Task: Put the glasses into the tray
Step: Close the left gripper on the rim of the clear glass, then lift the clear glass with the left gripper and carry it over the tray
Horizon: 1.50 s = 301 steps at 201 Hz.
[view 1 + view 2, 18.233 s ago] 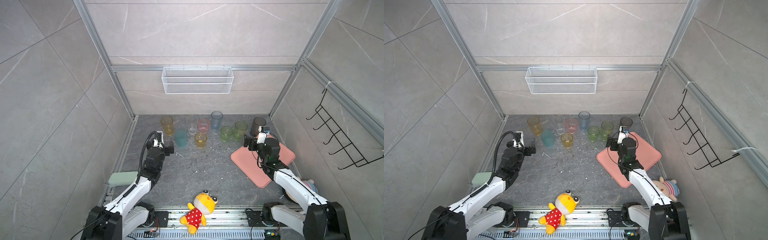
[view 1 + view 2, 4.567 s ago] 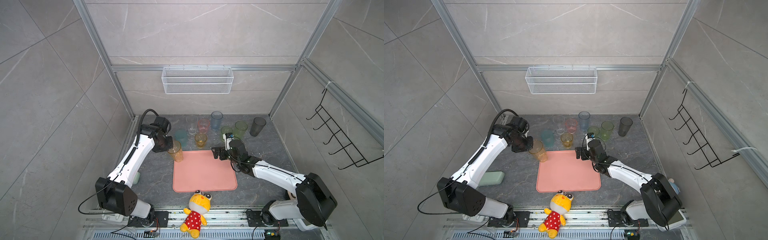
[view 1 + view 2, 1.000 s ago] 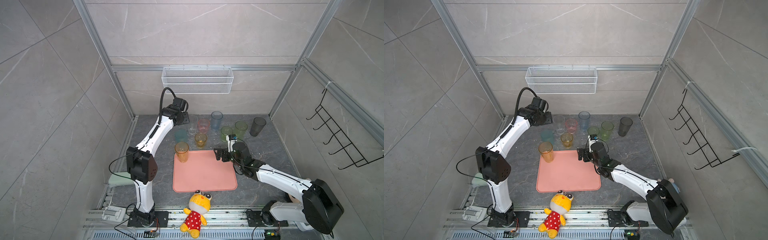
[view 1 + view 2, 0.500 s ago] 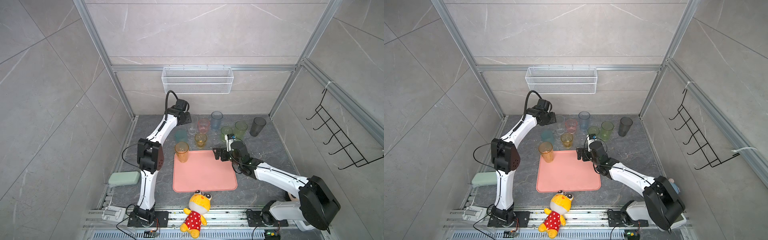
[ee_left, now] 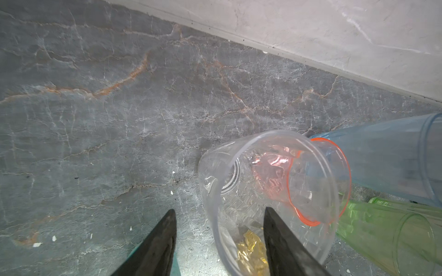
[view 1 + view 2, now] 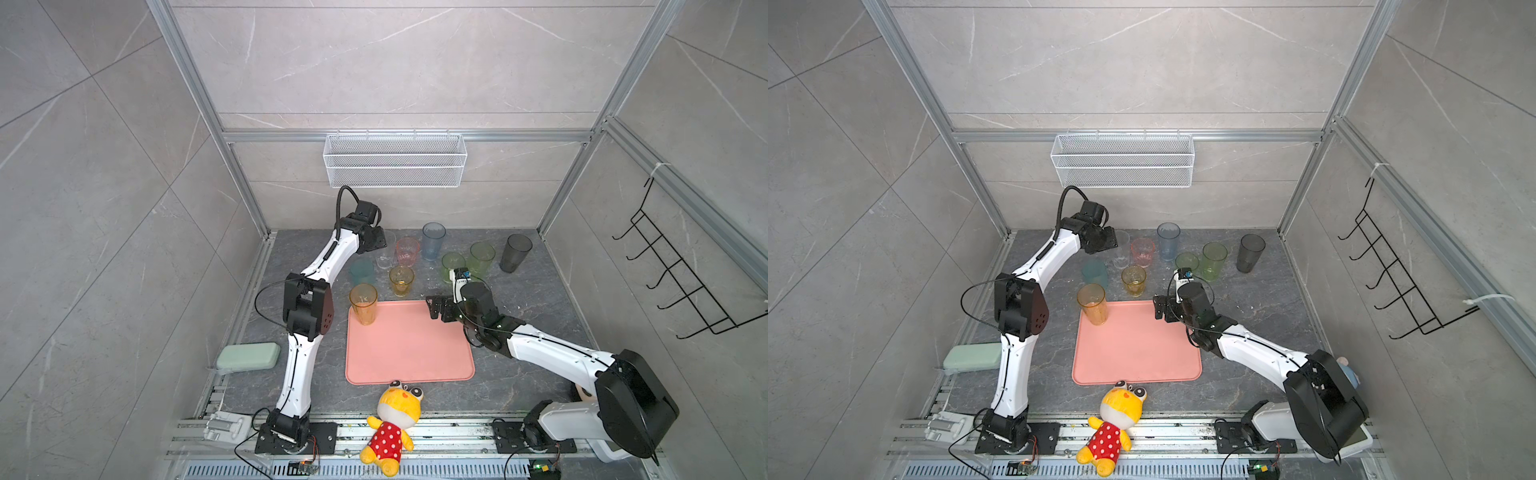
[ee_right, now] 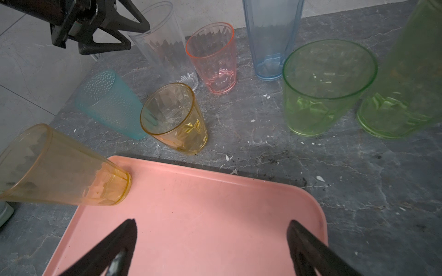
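Tray [image 7: 203,203]: salmon-pink plastic, smooth, satin-matt, with faint dark scuffs. Amber tumbler [image 7: 59,172]: translucent plastic, glossy, faceted wall. Yellow tumbler [image 7: 174,119] and pink tumbler [image 7: 215,59]: the same glossy, faceted translucent plastic. Teal tumbler [image 7: 107,100]: frosted look, wall covered in fine pale dots. Clear tumbler [image 5: 224,215]: transparent, glossy, faintly ribbed. Floor [image 5: 119,119]: dark grey stone-look slab, matt, veined, speckled with pale crumbs. Wire basket [image 6: 395,166]: white-coated metal mesh. Frame rail [image 6: 270,136]: bare silvery metal, dull sheen. Plush toy [image 6: 392,409]: soft cloth, matt.
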{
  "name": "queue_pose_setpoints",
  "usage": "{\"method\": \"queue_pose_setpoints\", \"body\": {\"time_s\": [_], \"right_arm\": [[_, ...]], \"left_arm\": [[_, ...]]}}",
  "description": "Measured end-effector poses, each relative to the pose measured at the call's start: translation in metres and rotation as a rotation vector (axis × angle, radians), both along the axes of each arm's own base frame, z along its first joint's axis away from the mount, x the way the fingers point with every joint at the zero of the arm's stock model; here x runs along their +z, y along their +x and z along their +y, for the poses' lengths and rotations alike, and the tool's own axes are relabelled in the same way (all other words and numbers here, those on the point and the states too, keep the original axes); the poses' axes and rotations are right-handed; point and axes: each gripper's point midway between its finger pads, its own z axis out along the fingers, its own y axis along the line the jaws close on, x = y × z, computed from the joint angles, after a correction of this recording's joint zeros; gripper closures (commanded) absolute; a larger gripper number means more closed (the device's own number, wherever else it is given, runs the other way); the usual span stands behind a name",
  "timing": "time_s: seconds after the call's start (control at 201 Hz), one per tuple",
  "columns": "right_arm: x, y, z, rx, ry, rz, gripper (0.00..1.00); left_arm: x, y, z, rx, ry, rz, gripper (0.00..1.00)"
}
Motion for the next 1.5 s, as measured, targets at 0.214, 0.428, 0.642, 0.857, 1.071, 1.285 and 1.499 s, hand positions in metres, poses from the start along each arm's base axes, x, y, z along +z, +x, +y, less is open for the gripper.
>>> {"method": "queue_pose_setpoints", "body": {"time_s": [0.214, 0.428, 0.642, 0.857, 1.071, 1.285, 1.499], "right_arm": [[-0.003, 0.000, -0.001, -0.004, -0.010, 0.011, 0.02], [-0.009, 0.001, -0.002, -0.009, -0.026, 0.027, 0.02], [-0.009, 0.002, -0.002, -0.012, -0.030, 0.030, 0.01], [-0.012, 0.006, 0.001, -0.012, -0.038, 0.041, 0.01], [-0.018, 0.011, 0.004, -0.011, -0.051, 0.060, 0.01], [-0.020, 0.010, 0.004, -0.011, -0.057, 0.068, 0.01], [-0.021, 0.009, 0.003, -0.011, -0.059, 0.071, 0.01]], "left_arm": [[0.004, 0.004, 0.001, 0.014, -0.015, -0.005, 0.52], [0.003, 0.005, 0.003, 0.019, -0.036, 0.006, 0.67], [0.003, 0.005, 0.002, 0.022, -0.042, 0.008, 0.71], [0.000, 0.007, 0.005, 0.032, -0.045, 0.010, 0.76], [-0.022, 0.010, 0.007, 0.041, -0.037, 0.041, 0.81], [-0.030, 0.007, 0.010, 0.048, -0.027, 0.069, 0.89], [-0.031, 0.006, 0.014, 0.055, -0.021, 0.077, 0.94]]}}
